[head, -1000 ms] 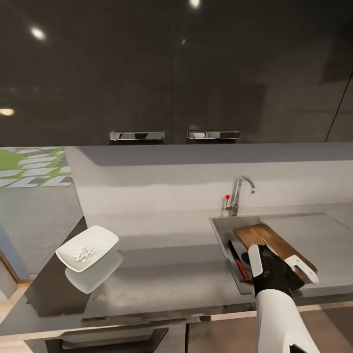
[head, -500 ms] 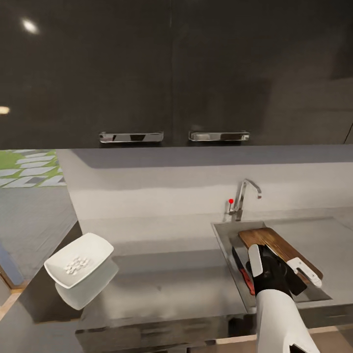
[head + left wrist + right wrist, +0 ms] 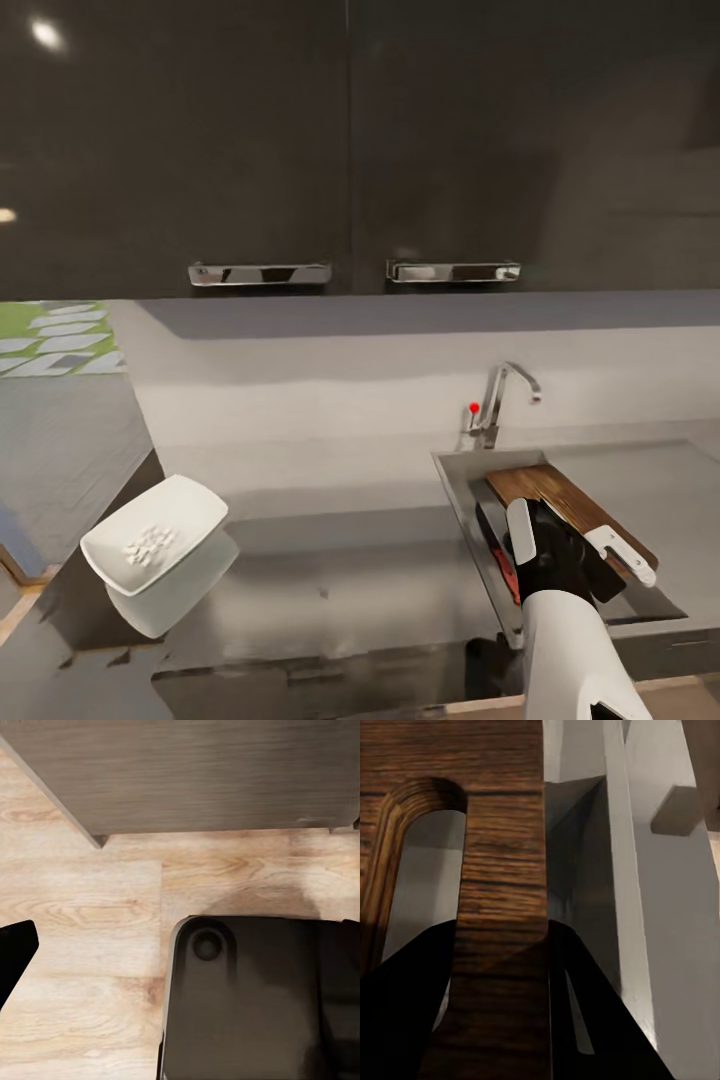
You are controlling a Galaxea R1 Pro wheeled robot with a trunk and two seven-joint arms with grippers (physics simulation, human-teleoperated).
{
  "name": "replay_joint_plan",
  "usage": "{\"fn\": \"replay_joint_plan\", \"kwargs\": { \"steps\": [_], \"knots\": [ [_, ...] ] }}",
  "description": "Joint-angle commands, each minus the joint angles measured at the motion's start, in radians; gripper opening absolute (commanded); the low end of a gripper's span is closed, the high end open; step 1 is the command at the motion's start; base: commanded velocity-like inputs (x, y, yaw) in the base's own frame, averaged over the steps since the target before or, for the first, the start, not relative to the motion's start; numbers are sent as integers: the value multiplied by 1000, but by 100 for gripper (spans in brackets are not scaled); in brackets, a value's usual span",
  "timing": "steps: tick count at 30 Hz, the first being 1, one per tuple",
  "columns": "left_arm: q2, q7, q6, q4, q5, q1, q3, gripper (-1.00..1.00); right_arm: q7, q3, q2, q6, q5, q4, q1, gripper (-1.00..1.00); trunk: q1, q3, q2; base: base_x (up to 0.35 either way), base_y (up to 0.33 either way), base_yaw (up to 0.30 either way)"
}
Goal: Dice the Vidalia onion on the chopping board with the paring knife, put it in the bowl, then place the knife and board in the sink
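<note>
My right gripper [image 3: 565, 560] is clamped on the handle end of the board [image 3: 560, 500], a brown wooden slab with a rounded slot [image 3: 424, 870], lying tilted across the sink [image 3: 465, 490]. The knife [image 3: 500, 555], red-handled, sits in the basin beside it. The white bowl [image 3: 155, 540] rests on the countertop [image 3: 350, 560], well apart. My left claw is open and empty.

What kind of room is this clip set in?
A kitchen: dark upper cabinets hang over a grey countertop with a sink and faucet, and a white bowl sits near its end.
</note>
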Motion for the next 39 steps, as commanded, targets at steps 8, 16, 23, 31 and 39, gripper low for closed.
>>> {"fn": "replay_joint_plan", "kwargs": {
  "steps": [8, 16, 23, 31, 39],
  "knots": [
    [0, 3, -1, -2, 10, 0, -9, 100, -1, 1, 1, 10, 0, -2, -1, -100, 1, -15, -2, 189, 0, 0],
    [0, 3, 0, -2, 11, 0, -9, 100, 0, 2, 1, 9, 0, -2, -1, -100, 1, -27, -2, 9, 0, 0],
    [0, 3, 0, -2, 10, 1, -9, 100, 2, 2, 1, 9, -2, 1, -1, -100, 1, -39, -2, 52, 0, 0],
    [0, 3, 0, -2, 11, 0, -9, 100, 4, 3, 1, 9, -37, 3, -1, -100, 1, -51, -2, 45, 0, 0],
    [0, 3, 0, 0, 11, 0, -9, 100, 5, 4, 1, 9, -43, 3, -1, -100, 1, -64, -2, 0, 0, 0]
  ]
}}
